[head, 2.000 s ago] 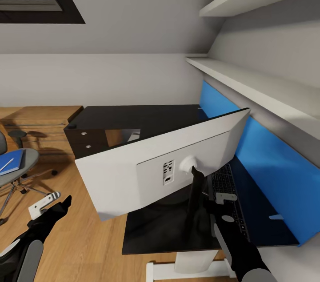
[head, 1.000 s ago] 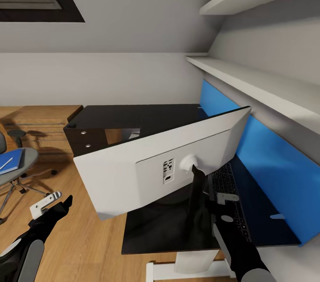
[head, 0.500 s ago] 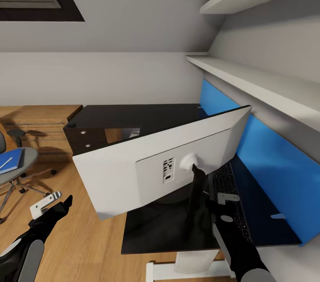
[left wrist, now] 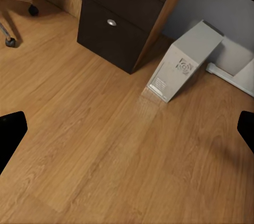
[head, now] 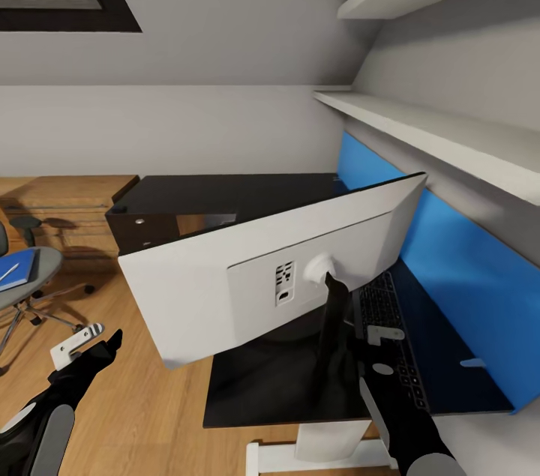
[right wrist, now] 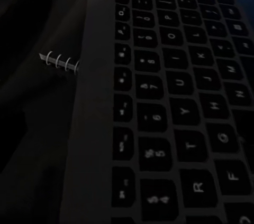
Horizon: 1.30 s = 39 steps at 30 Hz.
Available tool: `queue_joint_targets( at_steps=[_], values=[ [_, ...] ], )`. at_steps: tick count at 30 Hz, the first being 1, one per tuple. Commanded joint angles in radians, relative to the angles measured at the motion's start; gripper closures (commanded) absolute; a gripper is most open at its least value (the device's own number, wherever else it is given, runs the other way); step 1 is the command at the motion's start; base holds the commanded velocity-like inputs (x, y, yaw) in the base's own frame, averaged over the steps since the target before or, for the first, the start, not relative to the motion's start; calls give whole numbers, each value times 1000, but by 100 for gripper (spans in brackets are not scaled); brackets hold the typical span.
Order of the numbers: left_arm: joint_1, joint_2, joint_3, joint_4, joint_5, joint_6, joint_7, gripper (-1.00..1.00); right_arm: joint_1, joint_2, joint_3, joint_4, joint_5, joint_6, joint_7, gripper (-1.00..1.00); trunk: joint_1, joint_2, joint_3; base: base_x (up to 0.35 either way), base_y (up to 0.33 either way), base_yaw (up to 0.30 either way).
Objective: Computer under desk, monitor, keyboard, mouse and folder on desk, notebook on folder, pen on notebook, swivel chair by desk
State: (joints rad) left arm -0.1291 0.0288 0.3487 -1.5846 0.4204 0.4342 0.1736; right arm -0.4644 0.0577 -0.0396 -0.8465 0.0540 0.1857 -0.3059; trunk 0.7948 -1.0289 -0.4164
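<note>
The monitor (head: 225, 288) stands tilted on the black desk (head: 225, 195), its light grey back towards me on a black stand (head: 334, 326). Right of the stand lies the keyboard (head: 390, 311) (right wrist: 174, 102); my right gripper (head: 371, 326) hovers just over it, its fingers lost in the dark. A spiral wire binding (right wrist: 59, 62) peeks out beside the keyboard's edge. My left gripper (head: 105, 347) (left wrist: 127, 129) hangs open over the floor, near the computer (left wrist: 185, 63) and the desk's drawers (left wrist: 119, 15). The swivel chair (head: 26, 277) carries the folder (head: 19, 268) and pen (head: 9, 273). The mouse is out of view.
A blue back panel (head: 450, 266) runs along the desk's right side under white wall shelves (head: 427, 135). A light wooden dresser (head: 67, 206) stands behind the chair. The wooden floor (left wrist: 106, 145) stretches between chair and desk; a white desk foot (left wrist: 233, 73) lies beyond the computer.
The whole view has shifted slightly as the camera moved. The monitor has not turned, its left edge only appearing further left. Both arms have hardly moved.
</note>
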Motion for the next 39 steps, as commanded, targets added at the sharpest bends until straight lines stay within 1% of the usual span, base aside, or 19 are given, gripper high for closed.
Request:
queue_joint_targets(
  at_steps=[1, 6, 23, 31, 36, 39],
  values=[
    [-1, 0, 0, -1, 11, 5, 7, -100, 0, 1, -2, -2, 6, 8, -1, -100, 4, -8, -4, 0, 0, 0],
    [0, 0, 0, -1, 11, 5, 7, -100, 0, 1, -2, -2, 6, 8, -1, -100, 4, -8, -4, 0, 0, 0],
    [-1, 0, -2, -1, 11, 5, 7, -100, 0, 1, -2, -2, 6, 9, -1, -100, 69, -127, -58, 0, 0, 0],
    [0, 0, -7, -1, 11, 5, 7, -100, 0, 1, -2, 0, 6, 9, -1, -100, 69, -127, -58, 0, 0, 0],
    [0, 0, -8, -1, 11, 5, 7, -100, 0, 1, -2, 0, 6, 9, -1, -100, 88, -162, -73, 0, 0, 0],
    [0, 0, -8, -1, 11, 5, 7, -100, 0, 1, -2, 0, 6, 9, -1, -100, 88, -162, -73, 0, 0, 0]
  ],
)
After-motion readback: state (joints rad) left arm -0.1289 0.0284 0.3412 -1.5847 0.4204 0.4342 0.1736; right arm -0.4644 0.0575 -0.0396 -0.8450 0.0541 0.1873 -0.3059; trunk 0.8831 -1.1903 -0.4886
